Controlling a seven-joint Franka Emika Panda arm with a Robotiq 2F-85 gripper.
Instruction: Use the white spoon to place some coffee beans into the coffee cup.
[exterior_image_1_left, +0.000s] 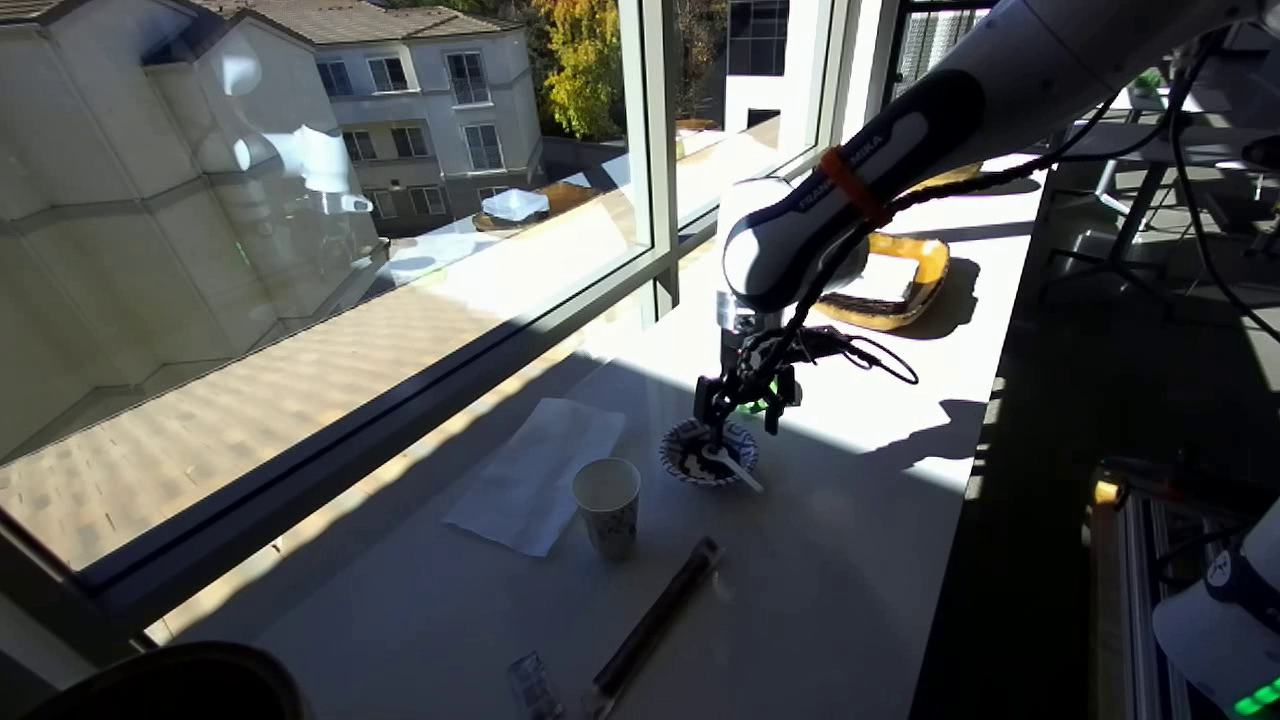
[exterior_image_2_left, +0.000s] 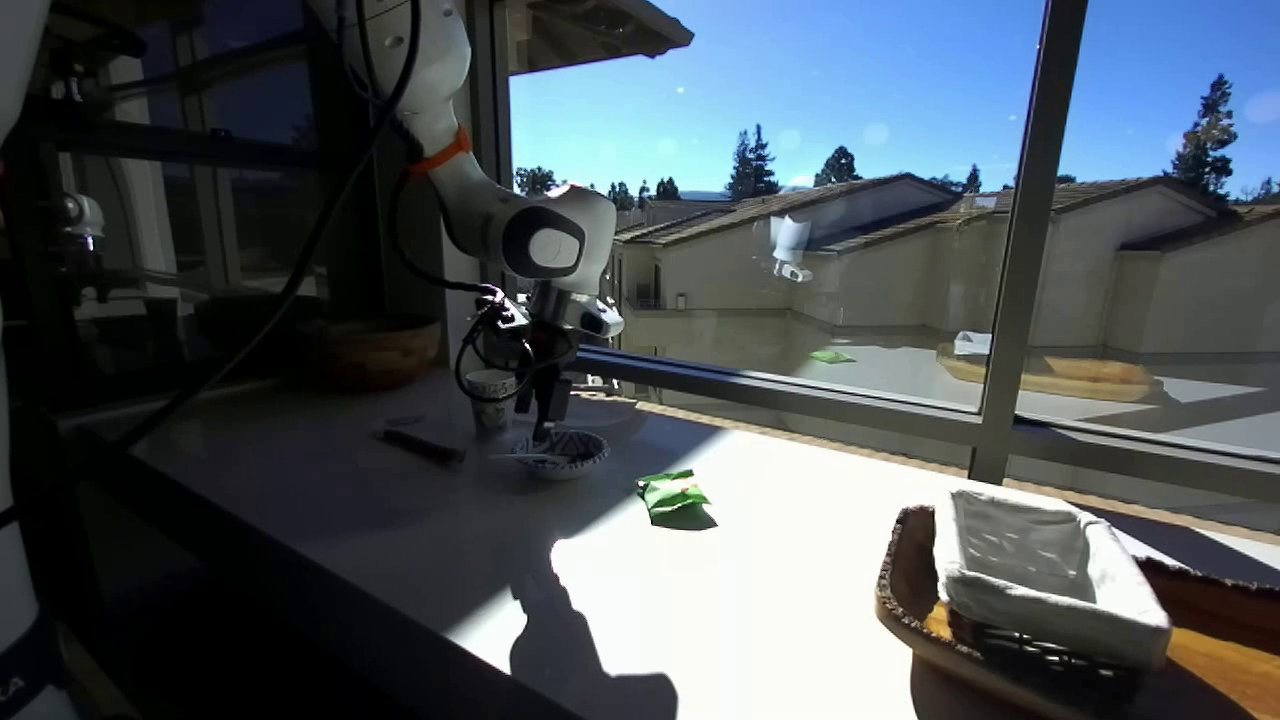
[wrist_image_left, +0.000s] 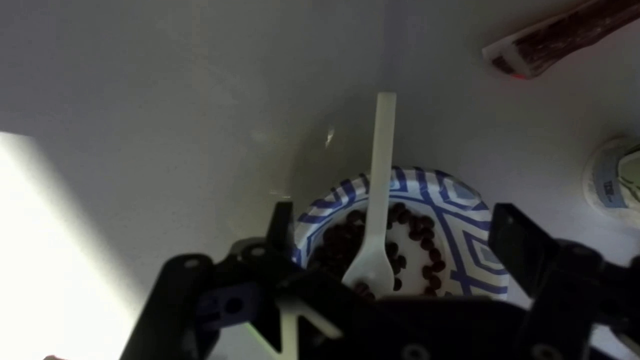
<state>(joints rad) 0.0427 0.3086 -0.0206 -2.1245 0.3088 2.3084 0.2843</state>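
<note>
You are hovering your black two-fingered gripper (wrist_image_left: 391, 217), jaws standing wide, over the blue-and-white round paper bowl (wrist_image_left: 477, 250). The cream-white cylindrical cup (exterior_image_1_left: 608, 512) is standing nearby. The thin white plastic spoon (wrist_image_left: 379, 192) is crossing the bowl's rim, its head lying among dark-brown coffee beans (wrist_image_left: 340, 241).

Open table (wrist_image_left: 190, 150) lies left of the spoon (wrist_image_left: 378, 200) (in the wrist view); cup (wrist_image_left: 614, 180) and dark rod (wrist_image_left: 575, 35) obstruct the right.
</note>
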